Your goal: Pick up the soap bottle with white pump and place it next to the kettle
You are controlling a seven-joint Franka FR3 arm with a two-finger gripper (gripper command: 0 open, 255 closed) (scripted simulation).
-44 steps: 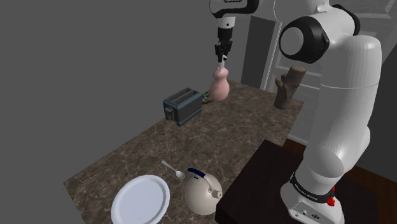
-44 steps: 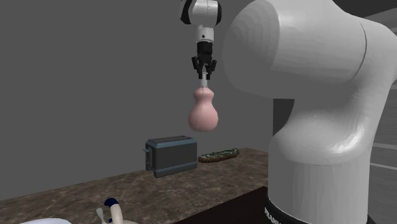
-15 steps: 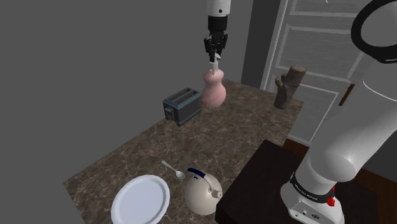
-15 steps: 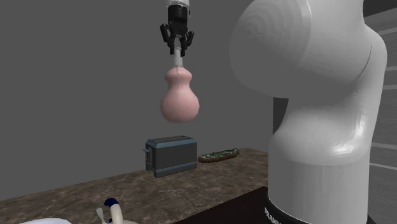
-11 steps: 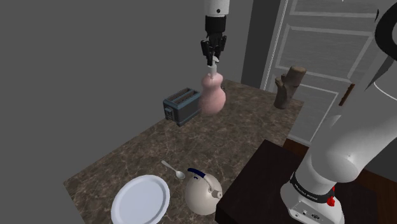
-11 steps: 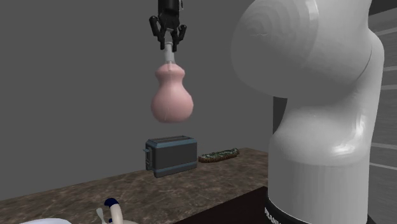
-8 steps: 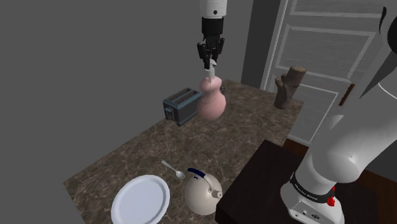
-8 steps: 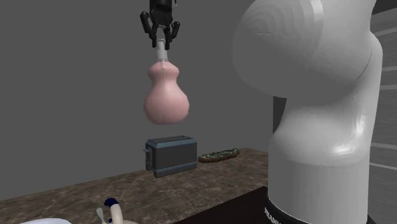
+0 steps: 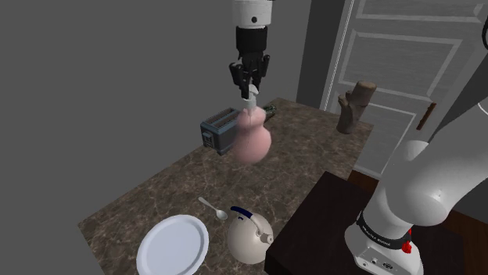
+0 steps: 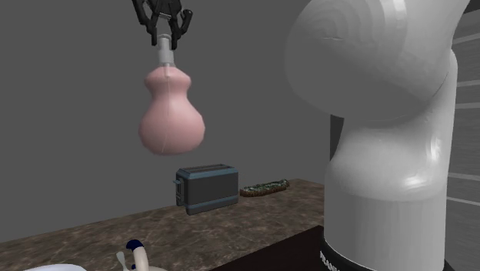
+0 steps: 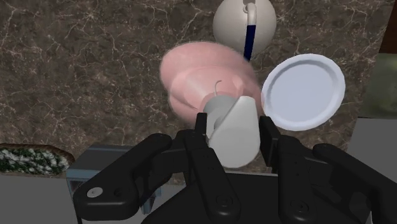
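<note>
The end effector point(image 9: 249, 83) is clamping the white pump point(image 11: 232, 129) of the pink soap bottle point(image 9: 252, 141).
The soap bottle is hanging high above the desk point(image 9: 156, 187), well apart from the kettle point(image 9: 249, 236); its bulbous body is likely pulling on that slim, smooth neck, so slipping or swinging seems the risk.

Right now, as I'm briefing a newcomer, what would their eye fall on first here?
The pink soap bottle hangs in mid-air above the dark marbled counter, clasped by its white pump in the black gripper. The bulky white arm looms at the second exterior view's right. At the counter's near end in the shoulder view, a cream kettle stands beside a white plate.
</note>
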